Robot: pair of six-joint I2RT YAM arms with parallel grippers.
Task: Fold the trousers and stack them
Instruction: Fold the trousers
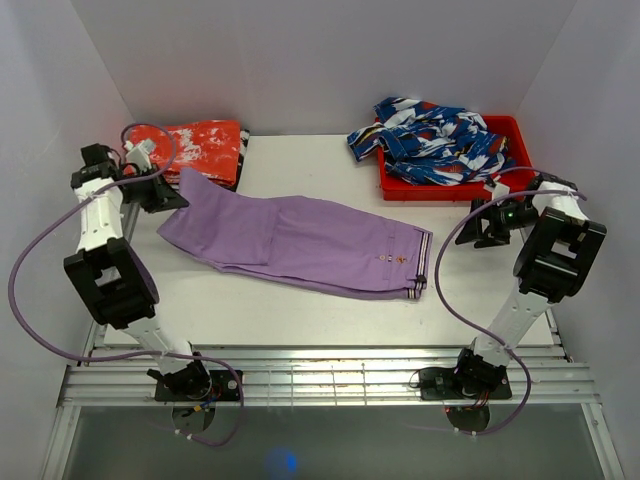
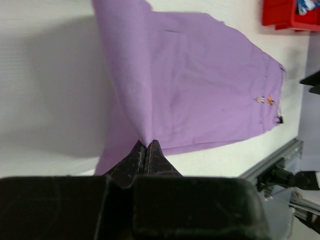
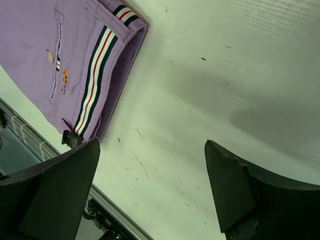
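The lilac trousers (image 1: pixel 300 243) lie across the middle of the table, folded lengthwise, with the striped waistband (image 1: pixel 424 262) at the right. My left gripper (image 1: pixel 168 192) is shut on the leg end of the trousers and lifts that end a little; in the left wrist view the cloth (image 2: pixel 190 85) rises into the closed fingertips (image 2: pixel 147 145). My right gripper (image 1: pixel 488 226) is open and empty, right of the waistband and above bare table; the right wrist view shows the waistband (image 3: pixel 97 65) at upper left, apart from the fingers (image 3: pixel 65 190).
A red-orange cloth with white blotches (image 1: pixel 200 146) lies folded at the back left. A red bin (image 1: pixel 505 186) at the back right holds a blue-white-red patterned garment (image 1: pixel 437 140). White walls stand on three sides. A metal rail (image 1: pixel 320 380) runs along the near edge.
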